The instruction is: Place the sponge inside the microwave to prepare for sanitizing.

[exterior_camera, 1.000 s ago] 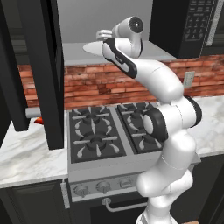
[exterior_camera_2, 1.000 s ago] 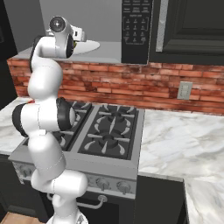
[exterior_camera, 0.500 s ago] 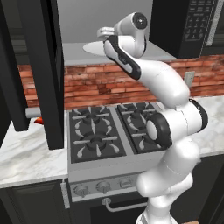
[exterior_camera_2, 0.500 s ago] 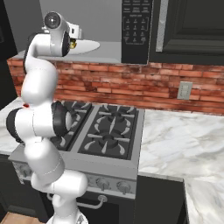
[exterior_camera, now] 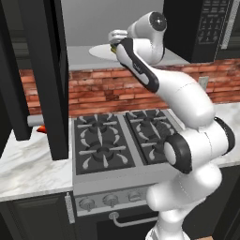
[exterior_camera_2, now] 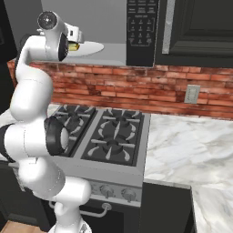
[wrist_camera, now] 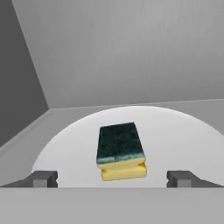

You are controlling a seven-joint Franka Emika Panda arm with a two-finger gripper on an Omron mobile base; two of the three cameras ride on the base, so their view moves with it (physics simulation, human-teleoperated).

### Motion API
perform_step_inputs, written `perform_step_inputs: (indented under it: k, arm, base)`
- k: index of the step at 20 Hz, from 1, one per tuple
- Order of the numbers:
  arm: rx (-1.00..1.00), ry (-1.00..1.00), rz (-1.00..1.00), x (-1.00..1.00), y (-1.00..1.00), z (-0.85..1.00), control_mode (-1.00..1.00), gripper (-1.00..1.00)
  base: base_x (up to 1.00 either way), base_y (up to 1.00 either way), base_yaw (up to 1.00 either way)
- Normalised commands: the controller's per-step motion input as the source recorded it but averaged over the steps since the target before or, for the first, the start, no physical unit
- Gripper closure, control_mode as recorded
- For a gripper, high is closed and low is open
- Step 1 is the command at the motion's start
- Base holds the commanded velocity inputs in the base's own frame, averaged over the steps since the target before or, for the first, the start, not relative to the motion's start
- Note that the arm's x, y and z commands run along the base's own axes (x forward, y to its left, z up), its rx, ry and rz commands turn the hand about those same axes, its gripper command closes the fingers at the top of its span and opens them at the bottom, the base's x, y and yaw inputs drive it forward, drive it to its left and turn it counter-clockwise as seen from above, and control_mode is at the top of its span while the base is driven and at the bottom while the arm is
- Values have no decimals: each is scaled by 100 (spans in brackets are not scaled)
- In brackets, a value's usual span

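In the hand view, the claw (wrist_camera: pixel 112 178) stands wide open at the bottom of the frame, its two dark fingertips (wrist_camera: pixel 43 178) far apart at lower left and lower right, gripping nothing. Between and just beyond them, a little below the centre of the frame, the sponge (wrist_camera: pixel 120 150) lies flat on the white round plate (wrist_camera: pixel 183 140), dark green layer up, yellow body showing at its near edge. It touches neither fingertip. Past the plate, the grey floor and walls of the microwave's inside fill the upper half of the frame.

In the left base view, the stove (exterior_camera: pixel 117 145) sits at the centre with its four burners, set into a marble counter (exterior_camera: pixel 28 171). A small red thing (exterior_camera: pixel 42 128) lies on the counter at the left edge, partly hidden behind the open microwave door (exterior_camera: pixel 47 70). The white arm rises from the lower right and reaches to the upper centre, where the claw (exterior_camera: pixel 114 41) sits at the mouth of the microwave (exterior_camera: pixel 206 28), over the plate's (exterior_camera: pixel 98 50) rim. A brick wall (exterior_camera: pixel 93 93) runs behind the stove.

In the right base view, the claw (exterior_camera_2: pixel 75 42) is at the upper left, with a yellow sliver of the sponge (exterior_camera_2: pixel 74 46) just beside it on the plate (exterior_camera_2: pixel 91 48).
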Motion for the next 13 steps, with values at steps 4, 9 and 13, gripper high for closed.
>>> perform_step_inputs:
  k: [4, 9, 13]
  arm:
    - [0, 2, 0, -58, -15, 0, -100, -100]
    - [1, 0, 0, -66, -13, 0, -100, -100]
    - [0, 0, 0, -72, -11, 0, -100, -100]
  base:
    - [0, 0, 0]
    - [0, 0, 0]
    - [0, 0, 0]
